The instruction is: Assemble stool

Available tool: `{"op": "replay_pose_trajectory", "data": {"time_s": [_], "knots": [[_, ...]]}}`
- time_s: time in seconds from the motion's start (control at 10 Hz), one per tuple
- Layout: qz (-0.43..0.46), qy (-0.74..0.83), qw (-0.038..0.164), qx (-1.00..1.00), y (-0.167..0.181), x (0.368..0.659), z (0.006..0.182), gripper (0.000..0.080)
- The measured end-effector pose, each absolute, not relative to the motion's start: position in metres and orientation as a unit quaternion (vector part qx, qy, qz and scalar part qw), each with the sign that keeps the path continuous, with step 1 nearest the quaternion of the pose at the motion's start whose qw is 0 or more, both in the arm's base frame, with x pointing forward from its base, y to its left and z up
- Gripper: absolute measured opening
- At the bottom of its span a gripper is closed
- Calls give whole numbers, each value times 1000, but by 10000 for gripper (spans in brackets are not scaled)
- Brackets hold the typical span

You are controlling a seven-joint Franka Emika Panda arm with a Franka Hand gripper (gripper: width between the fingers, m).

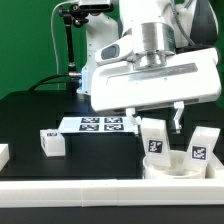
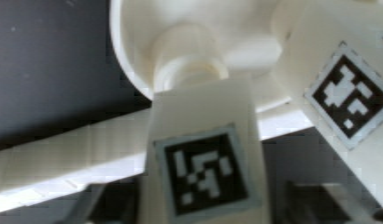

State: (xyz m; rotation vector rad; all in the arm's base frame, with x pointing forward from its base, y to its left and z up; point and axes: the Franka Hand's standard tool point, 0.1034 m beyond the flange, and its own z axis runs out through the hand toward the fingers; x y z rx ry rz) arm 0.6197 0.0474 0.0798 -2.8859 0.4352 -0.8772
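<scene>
The round white seat (image 1: 172, 168) lies at the exterior view's lower right, by the front rail. Two tagged white legs stand upright in it: one (image 1: 153, 138) directly under my gripper (image 1: 158, 120), the other (image 1: 200, 146) to its right. A third leg (image 1: 52, 143) lies loose on the black table to the left. In the wrist view the nearer leg (image 2: 206, 150) runs up into the seat (image 2: 188, 30), and the other leg's tag (image 2: 348, 90) shows beside it. My gripper (image 2: 220, 205) straddles this leg with its fingers (image 2: 321, 200) closed on it.
The marker board (image 1: 100, 124) lies flat behind the legs. A long white rail (image 1: 80, 190) borders the table's front and also shows in the wrist view (image 2: 63, 160). A small white piece (image 1: 3, 153) sits at the left edge. A black stand (image 1: 70, 40) rises at the back.
</scene>
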Motion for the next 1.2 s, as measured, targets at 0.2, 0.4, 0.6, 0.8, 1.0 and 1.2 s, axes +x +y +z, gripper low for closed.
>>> {"op": "replay_pose_trajectory", "data": {"time_s": [0.2, 0.4, 0.6, 0.8, 1.0, 1.2], "knots": [[-287, 143, 47, -946, 47, 620, 79, 540], [-277, 143, 51, -949, 49, 620, 85, 643], [-280, 141, 52, -948, 48, 623, 95, 649], [-276, 137, 53, -950, 43, 626, 110, 649], [-269, 137, 56, -952, 40, 629, 123, 649], [-261, 138, 58, -954, 36, 635, 131, 649]]}}
